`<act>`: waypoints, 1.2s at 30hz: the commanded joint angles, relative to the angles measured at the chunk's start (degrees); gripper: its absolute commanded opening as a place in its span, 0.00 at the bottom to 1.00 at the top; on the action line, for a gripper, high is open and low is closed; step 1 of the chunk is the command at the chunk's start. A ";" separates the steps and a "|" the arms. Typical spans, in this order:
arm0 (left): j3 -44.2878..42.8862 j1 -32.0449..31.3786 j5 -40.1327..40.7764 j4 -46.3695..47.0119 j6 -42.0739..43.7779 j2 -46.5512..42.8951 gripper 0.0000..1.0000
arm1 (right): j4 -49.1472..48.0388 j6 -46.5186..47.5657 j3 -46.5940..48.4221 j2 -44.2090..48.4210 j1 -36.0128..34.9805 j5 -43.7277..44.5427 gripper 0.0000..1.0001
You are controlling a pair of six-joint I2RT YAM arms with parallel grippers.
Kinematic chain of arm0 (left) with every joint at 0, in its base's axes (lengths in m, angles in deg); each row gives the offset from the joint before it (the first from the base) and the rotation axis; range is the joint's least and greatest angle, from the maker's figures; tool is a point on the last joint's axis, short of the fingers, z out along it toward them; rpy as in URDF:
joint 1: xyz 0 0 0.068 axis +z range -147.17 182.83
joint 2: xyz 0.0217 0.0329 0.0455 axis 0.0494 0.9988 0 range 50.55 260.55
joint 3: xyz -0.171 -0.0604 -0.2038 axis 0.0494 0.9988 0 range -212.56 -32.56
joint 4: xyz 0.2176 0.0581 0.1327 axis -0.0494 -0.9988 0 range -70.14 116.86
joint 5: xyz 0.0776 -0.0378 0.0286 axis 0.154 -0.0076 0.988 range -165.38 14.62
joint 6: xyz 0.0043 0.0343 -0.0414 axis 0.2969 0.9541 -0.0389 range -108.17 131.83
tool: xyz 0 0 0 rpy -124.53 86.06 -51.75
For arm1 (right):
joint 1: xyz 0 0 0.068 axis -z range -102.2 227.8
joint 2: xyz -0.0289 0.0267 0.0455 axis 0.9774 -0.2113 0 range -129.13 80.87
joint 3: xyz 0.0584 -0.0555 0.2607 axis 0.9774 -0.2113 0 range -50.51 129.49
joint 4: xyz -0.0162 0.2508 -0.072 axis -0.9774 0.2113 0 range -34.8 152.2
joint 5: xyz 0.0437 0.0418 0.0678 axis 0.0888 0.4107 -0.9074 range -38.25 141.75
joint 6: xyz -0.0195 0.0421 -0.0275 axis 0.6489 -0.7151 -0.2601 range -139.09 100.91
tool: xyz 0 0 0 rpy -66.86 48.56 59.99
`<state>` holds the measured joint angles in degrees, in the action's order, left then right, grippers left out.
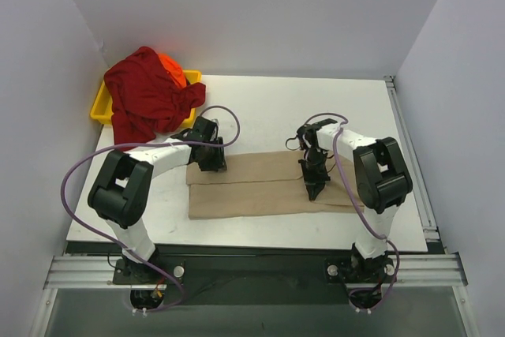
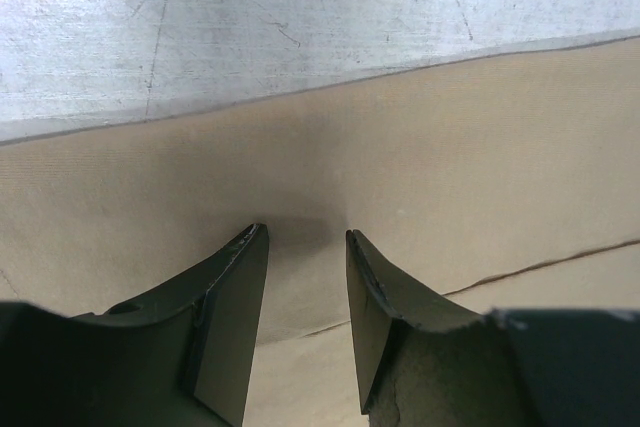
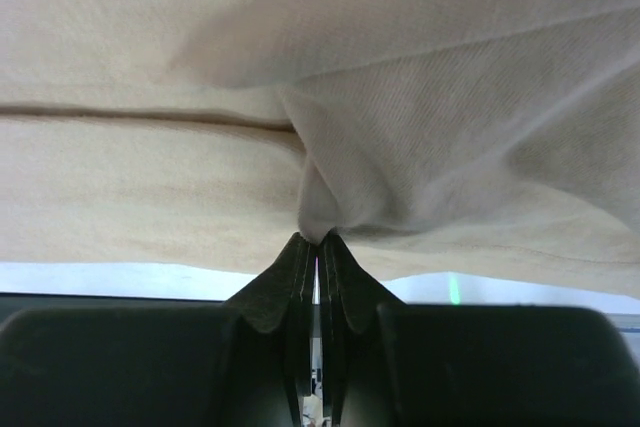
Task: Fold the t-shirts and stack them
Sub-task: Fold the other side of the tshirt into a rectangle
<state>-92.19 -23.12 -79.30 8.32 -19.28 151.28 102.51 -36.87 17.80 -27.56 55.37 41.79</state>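
White bench (image 1: 276, 108), grey walls. Far left, the dark red shirt (image 1: 146, 96) and orange shirt (image 1: 173, 70) lie heaped on the yellow tray (image 1: 101, 108). The left gripper (image 2: 305, 239) holds its jaws open over the left end of the tan shirt (image 1: 252, 187), which lies folded mid-bench. The right gripper (image 3: 317, 239) has its jaws closed, pinching a tuck of it. The cloth looks soft, light and saggy, so edges and corners are probably the best hold.

Overall light: bright, even and diffuse in the top view, with the white walls and table (image 1: 316, 100) evenly lit.
Shadows: soft; a dim patch lay on the tan t-shirt (image 2: 450, 167) just ahead of the left gripper (image 2: 300, 235), at lower centre.
Glare: the bare tabletop along the top of the left wrist view was washed pale (its scratches were readable).
Focus: the right wrist view was fairly sharp, the weave of the cloth in its upper frame readable.
Contrast: the right gripper (image 3: 316, 239) was nearly a silhouette.
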 commanded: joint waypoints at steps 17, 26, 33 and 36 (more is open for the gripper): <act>0.75 -0.24 -0.03 -0.18 -0.35 -1.50 0.48 | 8.59 1.69 6.30 -0.12 -1.21 -6.04 0.00; 0.75 -0.24 -0.03 -0.18 -0.35 -1.15 0.48 | 9.64 2.66 7.89 -1.70 -2.52 -7.80 0.00; -0.04 -0.32 0.23 -0.35 -0.18 -0.88 0.48 | 10.43 2.49 9.38 -0.66 -2.44 -6.40 0.32; -1.96 -0.67 0.93 -1.58 0.70 -1.23 0.48 | 10.96 1.61 10.35 1.80 -0.16 -4.73 0.45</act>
<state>-91.89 -23.23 -79.26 8.25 -19.24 150.95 108.80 -34.66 25.97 -28.84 53.49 35.04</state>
